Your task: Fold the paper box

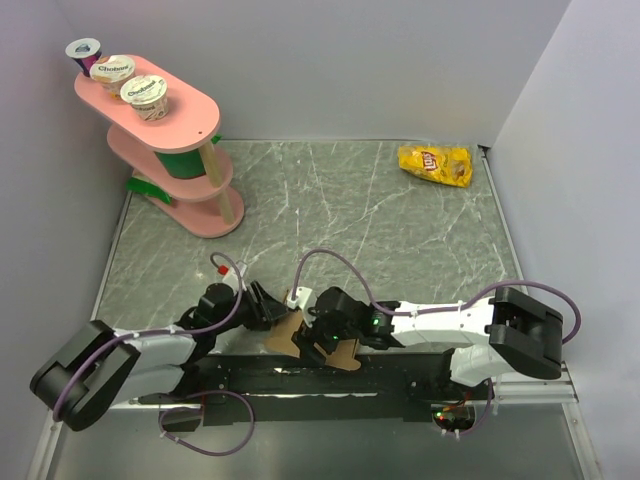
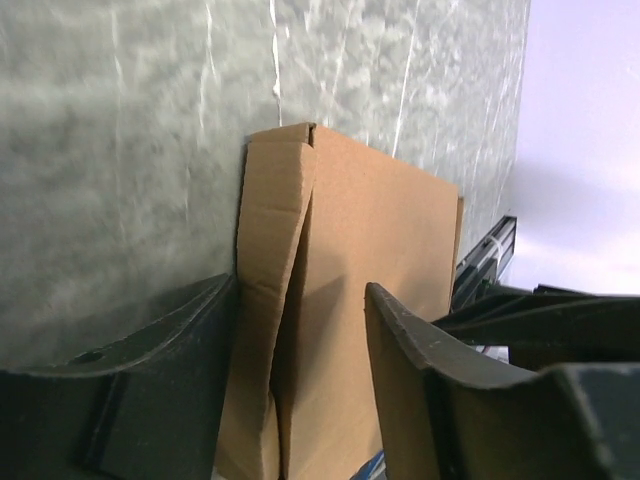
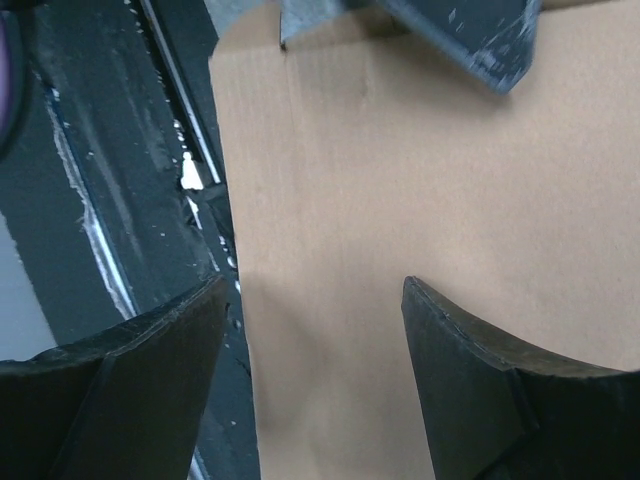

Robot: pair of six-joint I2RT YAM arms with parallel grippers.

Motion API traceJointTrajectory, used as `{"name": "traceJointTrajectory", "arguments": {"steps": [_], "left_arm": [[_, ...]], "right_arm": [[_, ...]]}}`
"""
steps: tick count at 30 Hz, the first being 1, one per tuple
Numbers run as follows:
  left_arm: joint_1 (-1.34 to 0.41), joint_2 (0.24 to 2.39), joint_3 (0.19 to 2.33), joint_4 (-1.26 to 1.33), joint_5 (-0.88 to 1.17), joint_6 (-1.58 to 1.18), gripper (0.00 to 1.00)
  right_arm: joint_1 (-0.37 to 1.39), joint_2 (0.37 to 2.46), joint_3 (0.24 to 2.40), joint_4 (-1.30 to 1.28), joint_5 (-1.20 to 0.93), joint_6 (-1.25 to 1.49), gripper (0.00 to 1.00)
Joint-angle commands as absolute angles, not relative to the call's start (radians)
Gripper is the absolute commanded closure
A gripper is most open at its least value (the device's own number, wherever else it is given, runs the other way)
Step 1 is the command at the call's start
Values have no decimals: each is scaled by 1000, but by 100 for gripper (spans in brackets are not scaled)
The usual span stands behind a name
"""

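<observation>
Marbled green table (image 1: 400,230), and I see the box (image 1: 284,336) lying at its near edge, between my two arms. Left gripper (image 2: 300,288) is spread, straddling the box's upright creased flap. Right gripper (image 3: 312,285) is spread too, over a flat panel, pinching nothing.

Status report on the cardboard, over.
Both open: left gripper at the cardboard, right gripper over it. Partly folded. The chip bag and yogurt cups are far off.
</observation>
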State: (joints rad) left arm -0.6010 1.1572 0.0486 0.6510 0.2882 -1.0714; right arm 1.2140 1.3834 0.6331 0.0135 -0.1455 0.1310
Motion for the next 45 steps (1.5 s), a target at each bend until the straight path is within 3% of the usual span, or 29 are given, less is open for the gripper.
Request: {"name": "traceJointTrajectory", "arguments": {"steps": [1, 9, 14, 18, 20, 26, 37, 45], "left_arm": [[-676, 1060, -31, 767, 428, -1186, 45], [-709, 879, -23, 559, 377, -1189, 57], [-707, 946, -6, 479, 365, -1123, 63], [-718, 1060, 63, 465, 374, -1065, 71], [-724, 1101, 83, 440, 368, -1039, 83], [-726, 1034, 121, 324, 293, -1009, 97], [-723, 848, 144, 198, 281, -1035, 99], [-692, 859, 163, 190, 357, -1080, 99]], "right_arm": [[1213, 1430, 575, 24, -156, 152, 21], [1192, 1430, 568, 51, -164, 124, 19], [1192, 1430, 571, 51, -163, 124, 19], [1192, 1431, 578, 41, -156, 124, 19], [1193, 1427, 581, 34, -152, 127, 17], [1192, 1368, 600, -35, -123, 144, 6], [1190, 1160, 736, -285, -49, 65, 1], [1264, 1071, 733, -218, 81, -61, 1]]}}
